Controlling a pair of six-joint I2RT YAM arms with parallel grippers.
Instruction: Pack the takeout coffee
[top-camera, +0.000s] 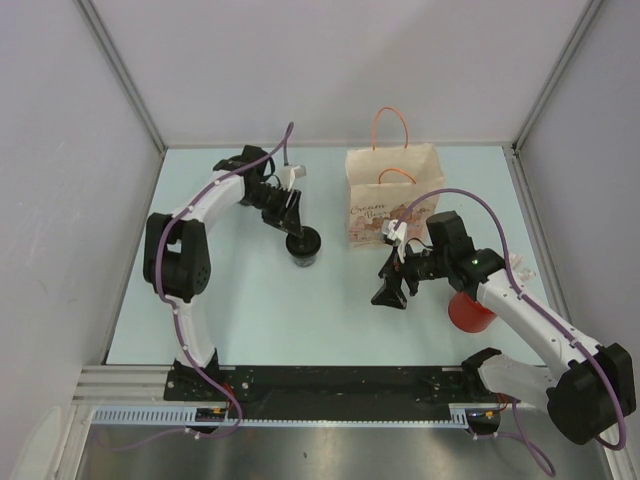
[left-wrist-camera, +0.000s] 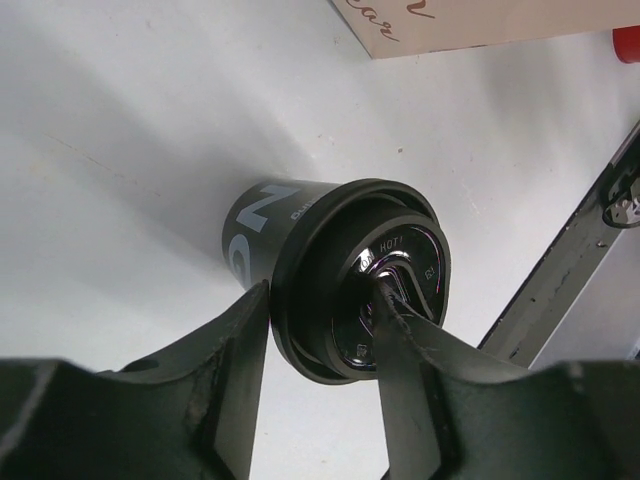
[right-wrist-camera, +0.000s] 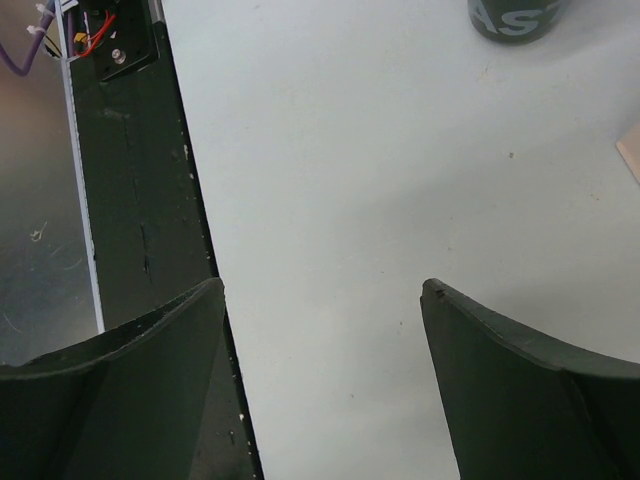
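Black lidded coffee cup (top-camera: 303, 247) stands mid-frame on the table (top-camera: 250, 320), jaws of the left gripper (left-wrist-camera: 322, 315) opening at its lid rim; right gripper (right-wrist-camera: 322, 290) jaws spread, empty. Lifted by the rim, the lid may pop off and the cup drop.

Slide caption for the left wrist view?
Left gripper opens at the lidded black coffee cup's rim, paper bag behind.
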